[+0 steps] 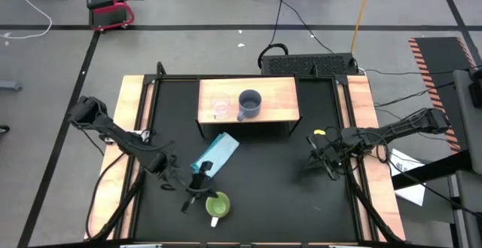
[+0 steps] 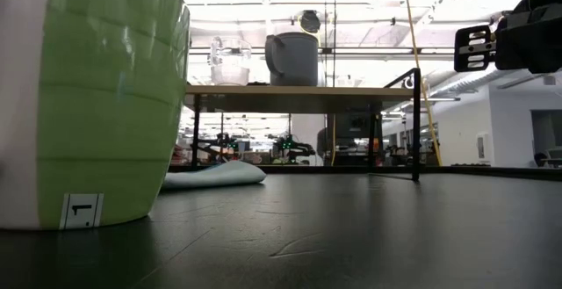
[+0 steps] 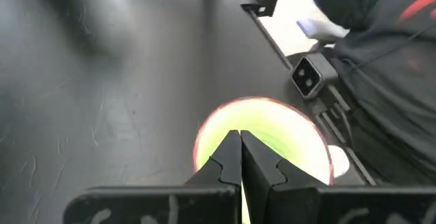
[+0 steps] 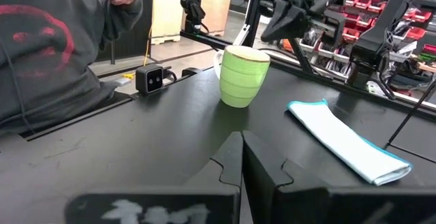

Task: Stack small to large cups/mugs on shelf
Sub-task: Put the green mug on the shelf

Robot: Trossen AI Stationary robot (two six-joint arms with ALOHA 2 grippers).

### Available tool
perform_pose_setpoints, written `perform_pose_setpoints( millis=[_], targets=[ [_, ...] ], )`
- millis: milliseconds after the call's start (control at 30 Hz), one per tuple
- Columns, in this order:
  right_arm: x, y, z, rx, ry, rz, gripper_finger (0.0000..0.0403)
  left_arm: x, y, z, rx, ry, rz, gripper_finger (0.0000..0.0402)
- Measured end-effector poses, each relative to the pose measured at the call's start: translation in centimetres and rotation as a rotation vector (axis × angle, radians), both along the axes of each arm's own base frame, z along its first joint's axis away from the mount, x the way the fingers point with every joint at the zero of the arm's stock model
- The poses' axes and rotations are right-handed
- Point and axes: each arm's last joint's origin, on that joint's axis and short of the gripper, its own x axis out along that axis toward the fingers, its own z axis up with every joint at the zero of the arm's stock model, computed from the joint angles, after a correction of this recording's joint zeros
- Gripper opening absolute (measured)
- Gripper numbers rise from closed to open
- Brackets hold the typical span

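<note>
The lime-green mug (image 1: 218,206) with a white handle stands upright on its base on the black table near the front edge. My left gripper (image 1: 202,190) is shut and hovers just above and beside the mug's rim (image 3: 259,112), apart from it in the right wrist view. The clear glass cup (image 1: 220,106) and the grey-blue mug (image 1: 250,103) stand side by side on the light-wood shelf (image 1: 280,97) at the far middle. My right gripper (image 1: 325,157) waits shut over the table's right side.
A light blue folded cloth (image 1: 217,154) lies between the shelf and the green mug. A small black camera (image 4: 151,79) sits at the front edge, and a person in a grey hoodie (image 4: 48,54) stands behind it. Bare black table lies in the middle.
</note>
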Motion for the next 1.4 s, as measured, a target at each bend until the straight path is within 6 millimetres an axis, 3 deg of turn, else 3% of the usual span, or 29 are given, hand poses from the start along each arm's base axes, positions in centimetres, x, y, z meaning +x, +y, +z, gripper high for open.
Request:
perform_pose_setpoints(
  millis=[567, 767, 1200, 1400],
  targets=[
    [0.0, 0.0, -0.2, -0.004, 0.017, 0.004, 0.0, 1.4, -0.3, 4.3, 0.015, 0.099, 0.048, 0.0009],
    [0.0, 0.0, -0.2, -0.005, 0.019, 0.004, 0.0, 1.6, 0.5, 4.5, 0.003, 0.18, 0.045, 0.0017],
    [0.1, 0.0, -0.2, -0.015, 0.017, 0.005, 0.0, 2.1, 0.7, 3.7, -0.053, 0.249, 0.026, 0.0164],
    [0.1, 0.0, -0.2, -0.015, 0.018, 0.005, 0.0, 2.5, 1.3, 3.8, -0.056, 0.236, 0.043, 0.0197]
  ],
)
